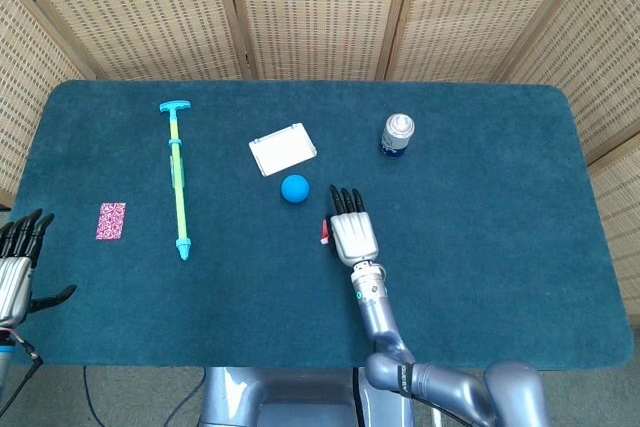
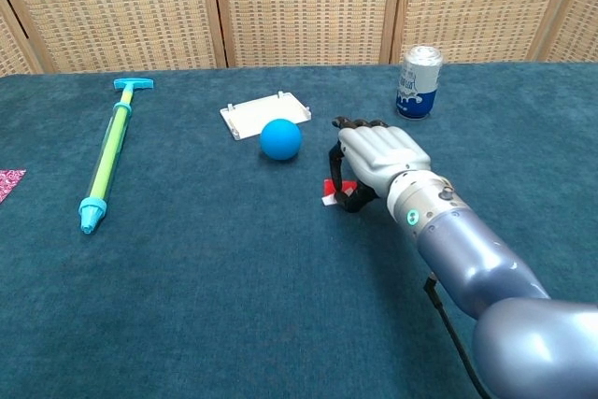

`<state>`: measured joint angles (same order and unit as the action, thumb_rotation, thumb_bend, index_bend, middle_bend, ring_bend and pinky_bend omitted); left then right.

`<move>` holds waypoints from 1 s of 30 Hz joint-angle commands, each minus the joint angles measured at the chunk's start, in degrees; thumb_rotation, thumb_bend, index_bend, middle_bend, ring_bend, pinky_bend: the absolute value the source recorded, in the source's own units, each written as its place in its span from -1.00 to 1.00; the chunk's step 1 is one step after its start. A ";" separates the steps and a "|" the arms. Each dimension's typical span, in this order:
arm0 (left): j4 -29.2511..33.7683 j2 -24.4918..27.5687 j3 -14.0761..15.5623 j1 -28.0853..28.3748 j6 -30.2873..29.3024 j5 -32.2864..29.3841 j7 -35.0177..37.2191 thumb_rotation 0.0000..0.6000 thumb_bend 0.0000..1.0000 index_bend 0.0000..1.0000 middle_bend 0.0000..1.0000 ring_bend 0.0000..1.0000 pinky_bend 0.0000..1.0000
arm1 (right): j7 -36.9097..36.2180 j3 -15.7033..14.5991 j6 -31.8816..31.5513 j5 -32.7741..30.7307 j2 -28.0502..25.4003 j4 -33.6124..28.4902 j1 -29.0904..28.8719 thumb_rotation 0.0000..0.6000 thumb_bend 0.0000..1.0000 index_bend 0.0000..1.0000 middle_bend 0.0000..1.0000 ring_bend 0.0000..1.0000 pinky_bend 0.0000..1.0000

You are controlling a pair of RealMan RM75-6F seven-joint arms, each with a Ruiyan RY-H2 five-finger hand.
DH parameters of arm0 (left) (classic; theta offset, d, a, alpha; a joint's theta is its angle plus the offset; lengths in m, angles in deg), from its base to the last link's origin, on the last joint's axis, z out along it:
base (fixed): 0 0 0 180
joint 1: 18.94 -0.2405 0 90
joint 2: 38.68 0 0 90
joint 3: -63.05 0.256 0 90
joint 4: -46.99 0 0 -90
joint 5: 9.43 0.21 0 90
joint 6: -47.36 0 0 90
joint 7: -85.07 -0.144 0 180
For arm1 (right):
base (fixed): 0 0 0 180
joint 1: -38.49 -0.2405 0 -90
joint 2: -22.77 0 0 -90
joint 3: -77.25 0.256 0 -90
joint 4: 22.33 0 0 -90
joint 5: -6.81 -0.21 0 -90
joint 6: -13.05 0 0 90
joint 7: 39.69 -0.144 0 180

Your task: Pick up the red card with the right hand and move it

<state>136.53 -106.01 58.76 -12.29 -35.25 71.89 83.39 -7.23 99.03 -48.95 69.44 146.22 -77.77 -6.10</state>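
The red card (image 1: pixel 325 235) (image 2: pixel 329 192) shows only as a thin tilted sliver with a white edge, just left of my right hand. My right hand (image 1: pixel 351 232) (image 2: pixel 378 161) is near the table's middle, back up, with the thumb and index finger pinching the card and the other three fingers stretched out. Part of the card is hidden by the thumb and index finger. One edge of it looks raised off the blue cloth. My left hand (image 1: pixel 18 257) hangs at the table's left edge with its fingers apart, holding nothing; the chest view does not show it.
A blue ball (image 1: pixel 294 188) (image 2: pixel 280 138) lies just beyond and left of the right hand, with a white tray (image 1: pixel 283 148) (image 2: pixel 265 115) behind it. A can (image 1: pixel 397 134) (image 2: pixel 419 81) stands far right. A green pump (image 1: pixel 179 179) and a pink card (image 1: pixel 111 220) lie left.
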 commanded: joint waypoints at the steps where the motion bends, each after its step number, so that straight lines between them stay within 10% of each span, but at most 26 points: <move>1: -0.05 0.06 -0.07 -0.01 0.02 -0.13 0.14 1.00 -0.67 -1.00 -1.00 -1.00 -0.99 | -0.05 0.48 0.43 -0.46 0.29 0.66 -0.47 1.00 0.29 0.22 -0.88 -1.00 -1.00; 30: -0.91 -0.22 -0.71 0.38 1.23 -2.05 0.11 1.00 -0.67 -1.00 -1.00 -1.00 -0.99 | -1.85 5.19 2.89 -1.98 1.25 8.88 -7.56 1.00 0.28 0.22 -0.87 -1.00 -1.00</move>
<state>135.63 -106.23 58.05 -11.91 -34.02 69.84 83.51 -9.04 104.14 -46.01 67.51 147.54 -68.88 -13.58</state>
